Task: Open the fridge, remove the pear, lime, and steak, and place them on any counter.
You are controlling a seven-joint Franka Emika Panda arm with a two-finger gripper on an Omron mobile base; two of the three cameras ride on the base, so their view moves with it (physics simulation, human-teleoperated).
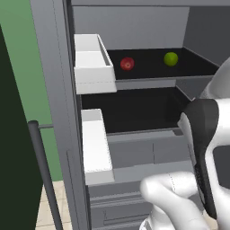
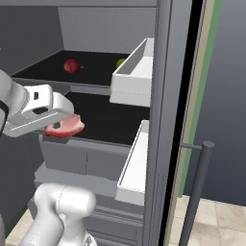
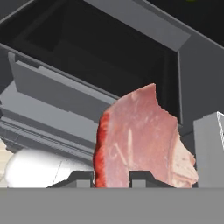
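Behind steak (image 3: 140,140), dark fridge shelf (image 3: 100,57).

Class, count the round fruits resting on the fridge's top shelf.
2: the pear toward the left, the lime toward the right, apart. In the right base view a door bin partly hides the lime.

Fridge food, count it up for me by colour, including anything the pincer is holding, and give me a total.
Dark red: 1, the pear on the upper shelf.
Yellow-green: 1, the lime on the same shelf.
Pink-red: 1, the steak, held in the pincer at the front of the lower shelf.
Total: 3
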